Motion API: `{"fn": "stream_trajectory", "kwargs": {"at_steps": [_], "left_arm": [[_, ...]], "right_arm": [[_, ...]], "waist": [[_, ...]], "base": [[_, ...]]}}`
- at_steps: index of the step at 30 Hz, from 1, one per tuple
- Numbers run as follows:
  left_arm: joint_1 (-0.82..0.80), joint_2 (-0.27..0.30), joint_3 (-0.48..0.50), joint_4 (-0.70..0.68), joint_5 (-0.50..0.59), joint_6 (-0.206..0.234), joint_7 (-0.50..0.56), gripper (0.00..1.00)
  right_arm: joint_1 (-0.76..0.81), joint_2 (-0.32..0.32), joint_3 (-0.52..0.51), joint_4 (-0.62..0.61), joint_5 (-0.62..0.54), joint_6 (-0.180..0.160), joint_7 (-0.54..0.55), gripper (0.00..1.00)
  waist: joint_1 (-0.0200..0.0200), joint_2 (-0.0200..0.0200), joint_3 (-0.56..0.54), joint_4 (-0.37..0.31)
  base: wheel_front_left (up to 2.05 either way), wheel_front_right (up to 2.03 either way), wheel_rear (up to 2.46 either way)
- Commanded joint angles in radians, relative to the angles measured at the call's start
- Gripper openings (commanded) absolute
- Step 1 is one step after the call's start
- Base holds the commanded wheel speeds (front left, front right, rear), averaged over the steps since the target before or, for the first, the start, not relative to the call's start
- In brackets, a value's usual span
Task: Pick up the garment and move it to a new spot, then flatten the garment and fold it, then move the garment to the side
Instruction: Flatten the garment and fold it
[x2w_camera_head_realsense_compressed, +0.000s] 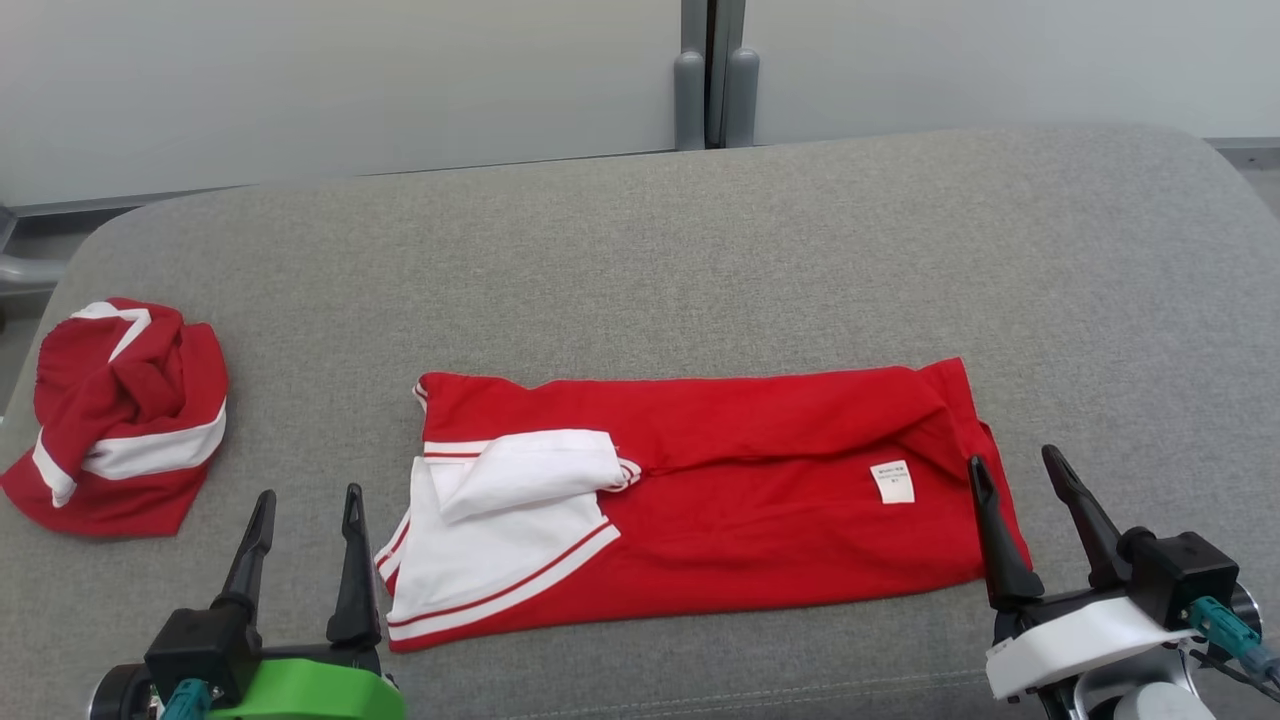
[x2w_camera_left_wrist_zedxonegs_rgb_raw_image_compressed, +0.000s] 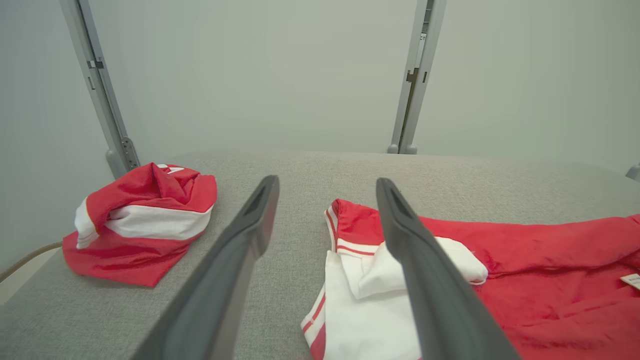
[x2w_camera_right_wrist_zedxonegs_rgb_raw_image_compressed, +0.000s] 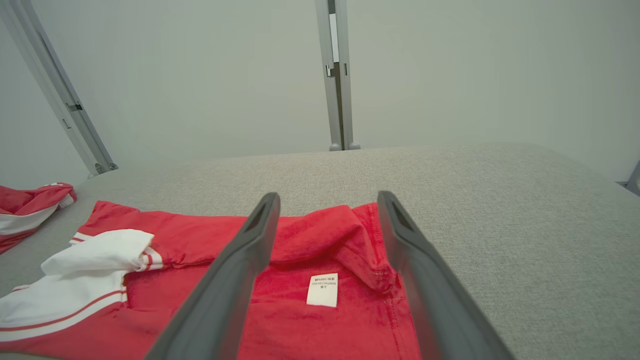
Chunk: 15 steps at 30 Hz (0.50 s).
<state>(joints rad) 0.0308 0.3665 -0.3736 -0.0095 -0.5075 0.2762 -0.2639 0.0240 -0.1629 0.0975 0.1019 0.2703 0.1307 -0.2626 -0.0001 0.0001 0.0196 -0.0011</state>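
Grey worktop (x2w_camera_head_realsense_compressed: 700, 250) is bearing the garment (x2w_camera_head_realsense_compressed: 760, 500) mid-fold, left gripper (x2w_camera_head_realsense_compressed: 310, 490) and right gripper (x2w_camera_head_realsense_compressed: 1012, 456) hovering with fingers (x2w_camera_head_realsense_compressed: 352, 570) apart, the next fold likely needing end grasps.

Looks like a robotics lab or test booth to me, not somebody's home. The work surface is one big grey fabric-covered pad (x2w_camera_head_realsense_compressed: 700, 250), and right behind the pad stand plain pale partition panels (x2w_camera_head_realsense_compressed: 350, 80) joined by grey metal posts (x2w_camera_head_realsense_compressed: 715, 90). On the pad lie a flattened red-and-white garment (x2w_camera_head_realsense_compressed: 750, 480) and a second bundled garment (x2w_camera_head_realsense_compressed: 120, 420) at the pad's left end.
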Motion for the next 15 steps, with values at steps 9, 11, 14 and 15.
{"fn": "stream_trajectory", "kwargs": {"at_steps": [9, 11, 14, 15], "left_arm": [[0.008, -0.030, 0.040, 0.008, 0.034, -0.029, 0.000, 1.00], [0.008, -0.037, 0.043, 0.008, 0.041, -0.036, 0.000, 1.00], [0.007, -0.044, 0.049, 0.007, 0.051, -0.043, 0.000, 1.00], [0.004, -0.046, 0.050, 0.007, 0.054, -0.046, 0.000, 1.00]], "right_arm": [[0.006, 0.010, -0.018, -0.003, -0.001, 0.000, -0.002, 1.00], [0.002, 0.008, -0.024, 0.002, 0.006, 0.000, -0.002, 1.00], [-0.007, 0.008, -0.038, 0.022, 0.018, 0.000, 0.002, 1.00], [-0.016, 0.004, -0.042, 0.029, 0.022, 0.000, 0.005, 1.00]], "waist": [[0.0001, -0.0001, 0.007, 0.013], [0.0001, -0.0001, 0.008, 0.015], [0.0001, -0.0001, 0.010, 0.018], [0.0001, -0.0001, 0.012, 0.019]], "base": [[0.00, 0.00, 0.00], [0.00, 0.00, 0.00], [0.00, 0.00, 0.00], [0.00, 0.00, 0.00]]}}
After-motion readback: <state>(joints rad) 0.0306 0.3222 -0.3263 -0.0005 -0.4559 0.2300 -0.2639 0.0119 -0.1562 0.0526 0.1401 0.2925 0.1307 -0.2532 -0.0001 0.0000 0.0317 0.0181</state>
